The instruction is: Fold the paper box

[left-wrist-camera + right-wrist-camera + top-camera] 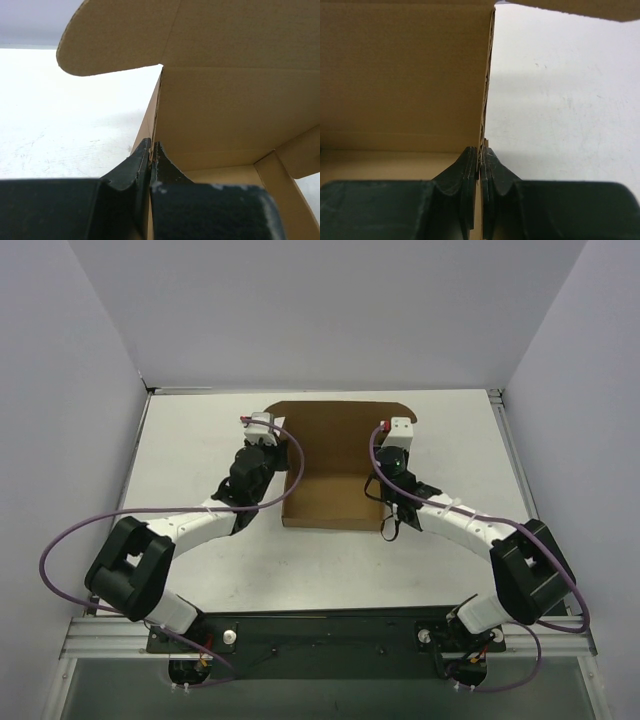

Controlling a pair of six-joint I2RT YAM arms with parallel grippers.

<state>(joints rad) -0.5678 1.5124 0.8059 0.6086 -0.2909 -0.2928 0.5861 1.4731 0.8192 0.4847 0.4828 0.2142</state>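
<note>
The paper box point(345, 470) sits in the middle of the white bench point(200, 440), open side up. Its lid point(210, 30) is at the far side, away from the arms, and it sticks up. Box and lid together run from near to far.

The left arm point(190, 530) and the right arm point(470, 530) bend in from the sides like elbows and reach the box's side walls. The left end effector point(151, 150) is pinched tight on the top edge of the left wall point(150, 115). The right end effector point(483, 152) is pinched tight on the top edge of the right wall point(487, 75).

The box is plain brown cardboard, flat and smooth. The cut edge of each side wall is thin and a little rough. The lid has a round corner. The fingers point(135, 170) are black and curved. A purple cable point(60, 540) loops along each arm.
</note>
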